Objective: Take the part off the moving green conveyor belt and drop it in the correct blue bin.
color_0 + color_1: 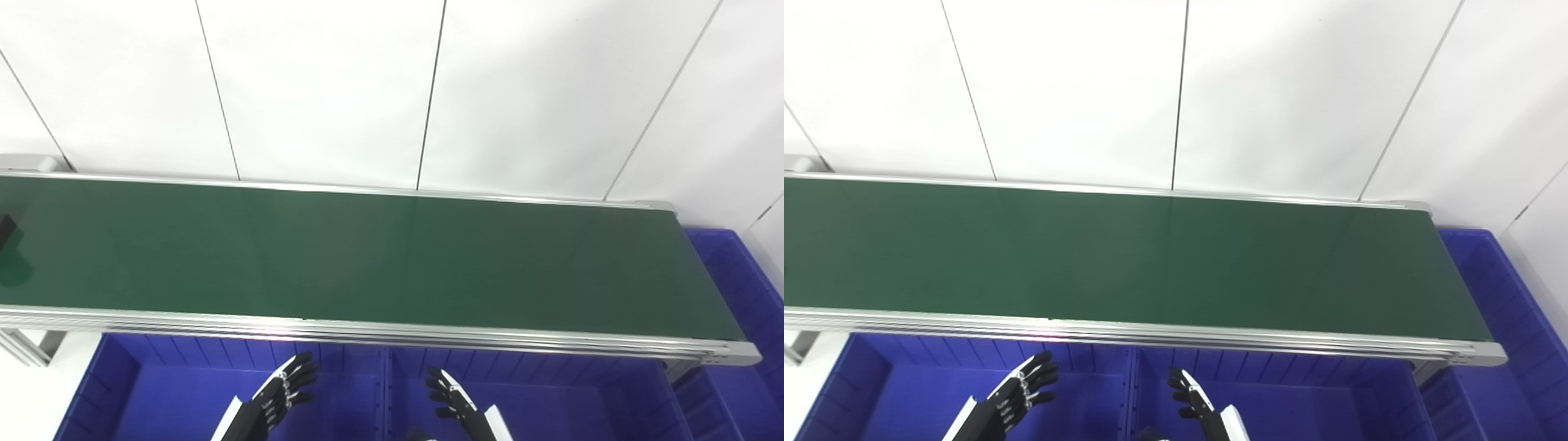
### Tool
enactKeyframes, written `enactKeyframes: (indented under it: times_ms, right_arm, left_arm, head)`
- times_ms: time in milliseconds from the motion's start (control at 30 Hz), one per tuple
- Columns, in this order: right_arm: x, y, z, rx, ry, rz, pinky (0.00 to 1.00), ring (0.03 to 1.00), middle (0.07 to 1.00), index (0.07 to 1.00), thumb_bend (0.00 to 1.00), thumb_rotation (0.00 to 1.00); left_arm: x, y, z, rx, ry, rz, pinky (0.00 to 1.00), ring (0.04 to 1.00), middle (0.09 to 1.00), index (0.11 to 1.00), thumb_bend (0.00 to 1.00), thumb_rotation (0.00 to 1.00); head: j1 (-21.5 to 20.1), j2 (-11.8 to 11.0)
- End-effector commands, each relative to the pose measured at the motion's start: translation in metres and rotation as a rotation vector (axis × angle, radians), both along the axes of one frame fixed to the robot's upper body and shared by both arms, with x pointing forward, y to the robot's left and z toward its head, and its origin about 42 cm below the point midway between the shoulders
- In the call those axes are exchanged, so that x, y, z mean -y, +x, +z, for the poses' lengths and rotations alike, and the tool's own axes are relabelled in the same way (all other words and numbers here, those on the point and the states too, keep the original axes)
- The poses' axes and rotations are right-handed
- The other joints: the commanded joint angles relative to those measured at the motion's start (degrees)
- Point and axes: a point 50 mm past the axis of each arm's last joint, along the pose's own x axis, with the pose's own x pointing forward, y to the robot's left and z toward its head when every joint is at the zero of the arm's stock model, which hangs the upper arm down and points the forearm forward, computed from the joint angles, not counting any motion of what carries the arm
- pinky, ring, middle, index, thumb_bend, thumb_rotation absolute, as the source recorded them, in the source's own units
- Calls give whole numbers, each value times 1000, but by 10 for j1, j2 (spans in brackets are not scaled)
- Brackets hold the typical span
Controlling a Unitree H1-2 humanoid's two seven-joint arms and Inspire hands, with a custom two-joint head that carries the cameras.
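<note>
The green conveyor belt (367,257) runs across the middle of both eye views. A dark part (6,229) shows only at the far left edge of the left eye view, cut off by the frame. My left hand (288,386) is open and empty, held over the left blue bin (153,398) below the belt's near rail. My right hand (450,395) is open and empty over the middle blue bin (551,404). Both hands are far from the part.
A third blue bin (741,288) stands past the belt's right end. The aluminium near rail (367,331) of the conveyor lies between my hands and the belt. A white panelled wall (331,86) stands behind the belt.
</note>
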Motion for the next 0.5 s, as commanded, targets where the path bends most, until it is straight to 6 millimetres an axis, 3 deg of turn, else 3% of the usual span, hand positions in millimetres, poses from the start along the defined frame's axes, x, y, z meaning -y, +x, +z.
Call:
enactKeyframes:
  times_ms: [0, 167, 467]
  right_arm:
    - [0, 9, 15, 49, 23, 4, 771, 844, 881, 935, 615, 712]
    - [4, 15, 20, 47, 33, 3, 774, 841, 876, 931, 627, 715]
    - [7, 20, 24, 47, 36, 3, 765, 835, 866, 920, 644, 704]
  left_arm:
    - [6, 8, 12, 43, -2, -6, 794, 861, 876, 903, 886, 518]
    - [12, 15, 17, 37, 6, -12, 786, 859, 883, 905, 875, 526]
    - [22, 29, 19, -1, 10, -45, 797, 870, 883, 908, 900, 496]
  head:
    - [2, 12]
    - [7, 34]
    - [7, 46]
